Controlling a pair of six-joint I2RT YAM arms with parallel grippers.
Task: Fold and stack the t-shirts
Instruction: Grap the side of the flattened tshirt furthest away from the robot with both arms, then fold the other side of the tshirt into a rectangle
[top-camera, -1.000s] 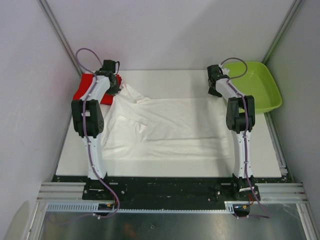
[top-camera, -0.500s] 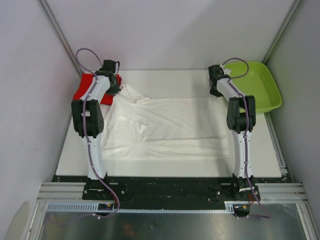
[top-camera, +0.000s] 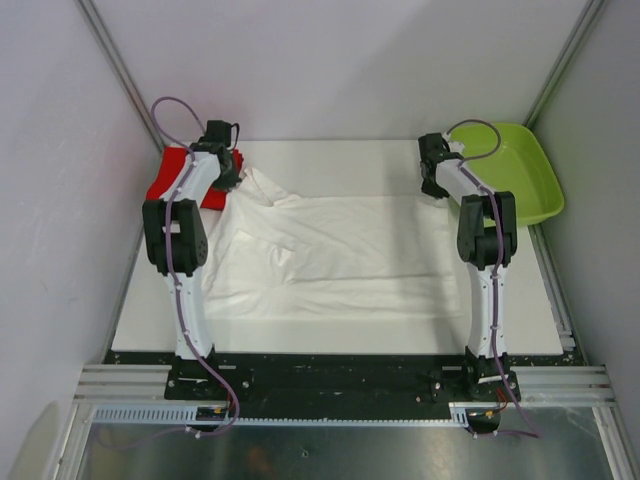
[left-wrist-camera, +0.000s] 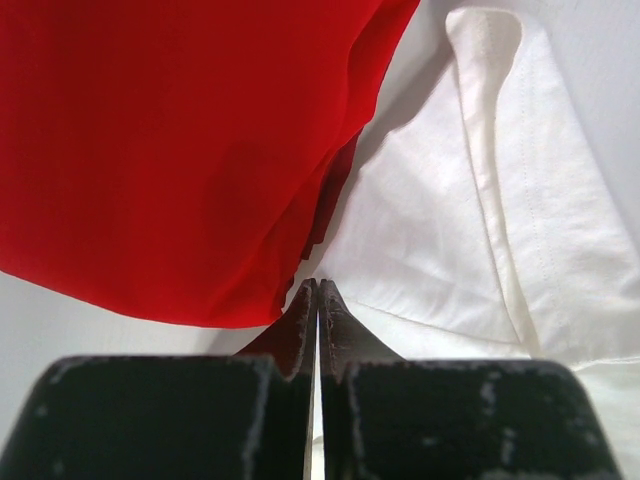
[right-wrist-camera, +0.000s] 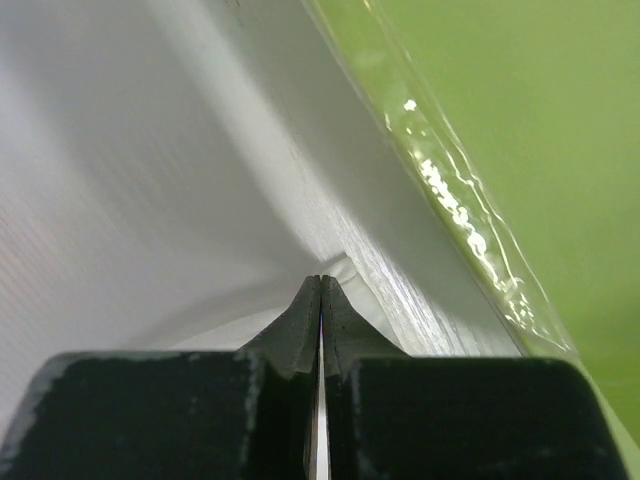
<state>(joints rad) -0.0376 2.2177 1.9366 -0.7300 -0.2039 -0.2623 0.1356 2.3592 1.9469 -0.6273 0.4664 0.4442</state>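
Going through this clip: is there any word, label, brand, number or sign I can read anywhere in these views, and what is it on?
None can be read in any view.
The white t-shirt shows only plain cloth.
The red t-shirt is plain.
The green tray is unmarked.
The arms show no legible marking at this size.

We count two t-shirts on one white table (top-camera: 340, 158): one red t-shirt (top-camera: 165, 180) and one white t-shirt (top-camera: 330, 255). One lime-green tray (top-camera: 525, 175) is in view. We count two robot arms, one left arm (top-camera: 185, 265) and one right arm (top-camera: 485, 275). There are two grippers, one left gripper (left-wrist-camera: 318, 290) and one right gripper (right-wrist-camera: 320, 285), and each wrist view shows two fingers (left-wrist-camera: 295, 332), four in all.
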